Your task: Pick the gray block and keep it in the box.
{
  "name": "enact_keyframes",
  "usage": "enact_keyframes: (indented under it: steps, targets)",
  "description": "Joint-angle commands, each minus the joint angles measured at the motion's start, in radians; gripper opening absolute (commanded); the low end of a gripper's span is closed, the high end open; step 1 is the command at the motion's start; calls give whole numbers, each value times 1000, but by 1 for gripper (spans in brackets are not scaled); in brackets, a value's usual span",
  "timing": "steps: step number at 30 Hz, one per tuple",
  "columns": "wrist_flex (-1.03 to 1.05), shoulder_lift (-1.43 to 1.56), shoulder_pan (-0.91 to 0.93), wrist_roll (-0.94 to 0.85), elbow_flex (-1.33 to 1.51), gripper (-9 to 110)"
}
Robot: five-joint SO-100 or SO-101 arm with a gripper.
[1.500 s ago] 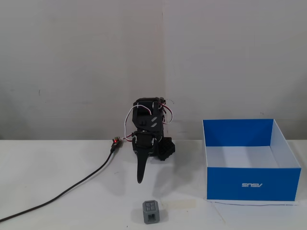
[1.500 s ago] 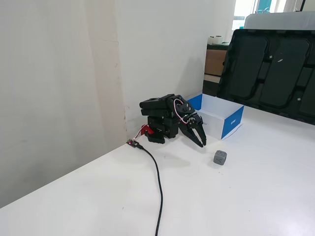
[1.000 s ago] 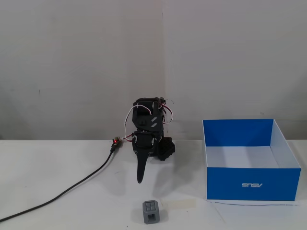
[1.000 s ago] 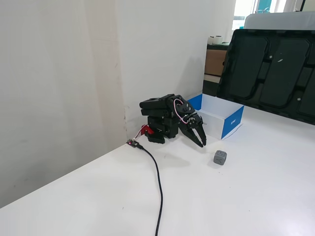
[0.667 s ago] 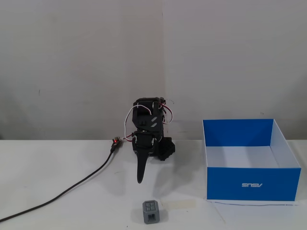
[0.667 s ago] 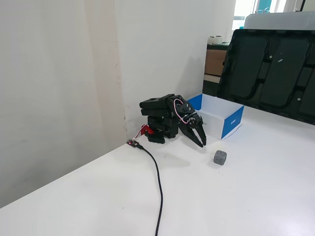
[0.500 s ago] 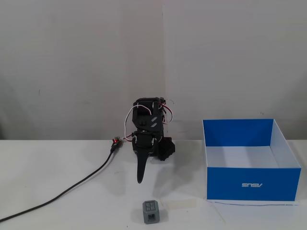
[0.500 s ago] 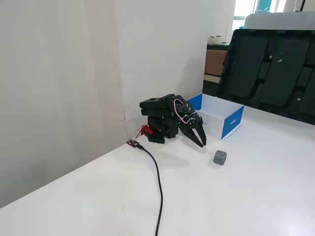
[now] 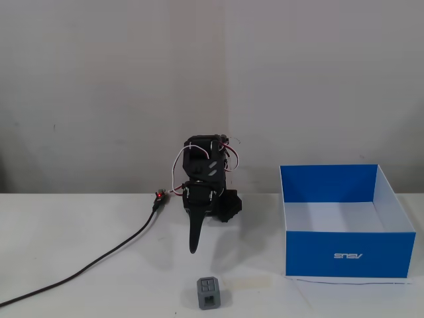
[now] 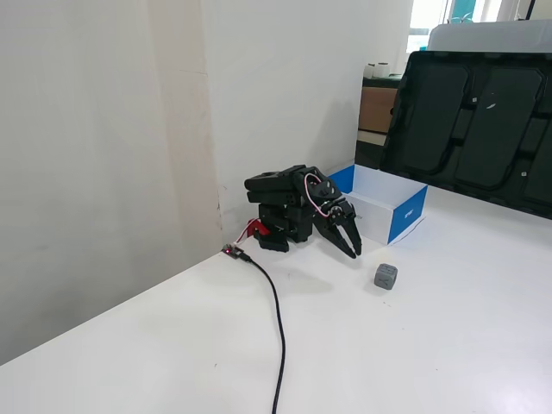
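Gray block (image 9: pixel 208 292) sat on counter (image 10: pixel 448 345), untouched, apart from box (image 9: pixel 344 255). Fingers (image 10: pixel 351 244) shut, empty, short of block. Risk: cube clipped and pushed away if descent misaligned.

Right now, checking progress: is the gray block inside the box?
No, the gray block sits on the table outside the box.

Lighting looks soft and even on my end, nothing dim. In one fixed view the wall (image 9: pixel 132 86) shades darker toward 9 o'clock and the picture's a bit grainy. In the other, daylight blows out the window (image 10: pixel 427 13) at 1 o'clock, and the arm (image 10: pixel 297 207) drops only a faint shadow.
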Motion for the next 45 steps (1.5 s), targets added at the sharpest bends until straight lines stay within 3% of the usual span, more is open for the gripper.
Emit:
enact_keyframes:
  steps: [1,45]
  targets:
    - [2,118,8,5,9,0]
    - [25,97,-21,21,-74,0]
